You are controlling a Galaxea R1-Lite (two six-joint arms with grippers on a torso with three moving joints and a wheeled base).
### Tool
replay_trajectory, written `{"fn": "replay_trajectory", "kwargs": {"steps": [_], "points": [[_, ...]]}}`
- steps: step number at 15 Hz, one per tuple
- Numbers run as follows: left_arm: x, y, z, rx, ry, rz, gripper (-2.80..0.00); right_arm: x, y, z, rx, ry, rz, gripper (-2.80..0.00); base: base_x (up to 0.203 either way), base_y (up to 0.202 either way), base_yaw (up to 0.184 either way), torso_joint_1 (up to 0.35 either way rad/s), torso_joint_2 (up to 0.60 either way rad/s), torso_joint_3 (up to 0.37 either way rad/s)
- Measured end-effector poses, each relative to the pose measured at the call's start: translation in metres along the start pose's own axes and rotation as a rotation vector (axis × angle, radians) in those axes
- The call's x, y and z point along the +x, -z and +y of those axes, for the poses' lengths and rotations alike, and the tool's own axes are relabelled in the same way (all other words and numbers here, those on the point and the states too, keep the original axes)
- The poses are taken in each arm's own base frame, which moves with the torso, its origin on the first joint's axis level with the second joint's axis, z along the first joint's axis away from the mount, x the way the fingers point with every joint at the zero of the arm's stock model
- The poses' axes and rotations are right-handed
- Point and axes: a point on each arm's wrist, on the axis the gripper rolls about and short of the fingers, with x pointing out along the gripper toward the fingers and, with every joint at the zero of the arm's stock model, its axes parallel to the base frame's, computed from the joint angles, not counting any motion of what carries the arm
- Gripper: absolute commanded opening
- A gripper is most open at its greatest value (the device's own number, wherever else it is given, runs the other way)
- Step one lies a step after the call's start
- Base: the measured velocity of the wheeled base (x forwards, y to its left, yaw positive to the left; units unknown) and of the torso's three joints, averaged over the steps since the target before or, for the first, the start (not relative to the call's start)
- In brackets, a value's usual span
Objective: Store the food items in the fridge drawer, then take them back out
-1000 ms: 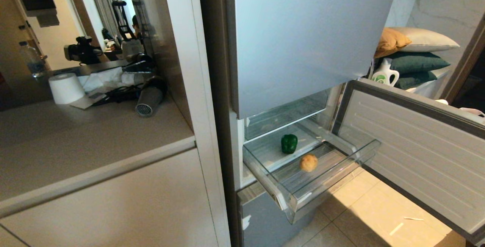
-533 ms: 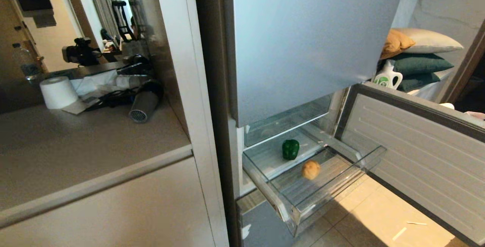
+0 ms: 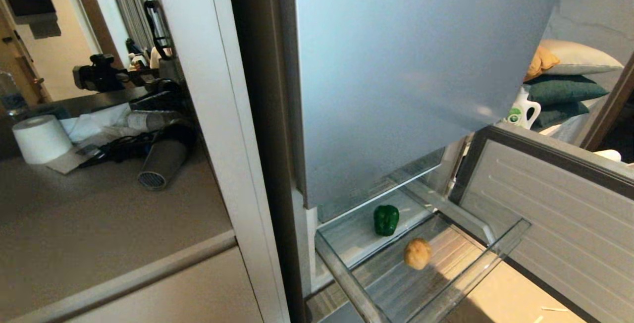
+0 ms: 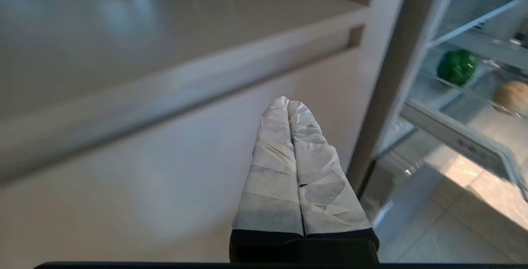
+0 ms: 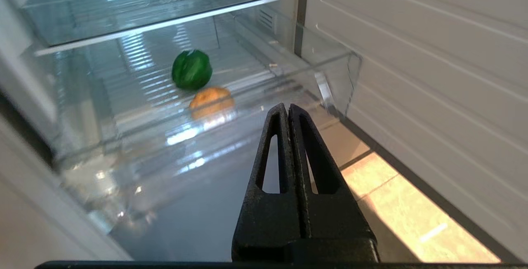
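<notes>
You have the two food items inside the clear plastic fridge drawer (image 3: 500,251), which stands pulled out below the tall matte silver-blue top door (image 3: 411,65). The glossy green bell pepper (image 3: 386,219) sits upright toward the back of the drawer, on the ribbed floor. The golden-brown roundish lump (image 3: 417,253), maybe a bread roll or a potato, lies nearer the front; the two are near each other, and in the right wrist view they look almost touching, but I cannot tell it for sure.

To the right of the drawer you see the white ribbed inner side of the open fridge door (image 3: 559,224), swung out over the beige tiled floor (image 3: 510,298).

Neither arm shows in the head view. The right gripper (image 5: 288,110), with black fingers pressed together and nothing between them, points at the front wall of the drawer from outside and stays apart from it. The left gripper (image 4: 288,103), its fingers wrapped in white tape, is also pressed together and empty; it faces the beige cabinet front (image 4: 123,170) left of the fridge.

On the grey-brown counter (image 3: 99,224) further left lie a white paper roll (image 3: 40,138) and a grey cylinder with a grille end (image 3: 161,164). Behind the fridge on the right, stacked pillows (image 3: 569,85) and a white jug (image 3: 522,110) are in view.
</notes>
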Motion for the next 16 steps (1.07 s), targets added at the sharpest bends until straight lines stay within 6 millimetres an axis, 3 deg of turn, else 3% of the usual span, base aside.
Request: {"fn": "replay_trajectory", "kwargs": {"steps": [16], "points": [[0.0000, 0.0000, 0.0000, 0.000, 0.000, 0.000, -2.80, 0.0000, -0.0001, 0.0000, 0.001, 0.002, 0.000, -2.80, 0.006, 0.000, 0.000, -0.001, 0.00, 0.001]]}}
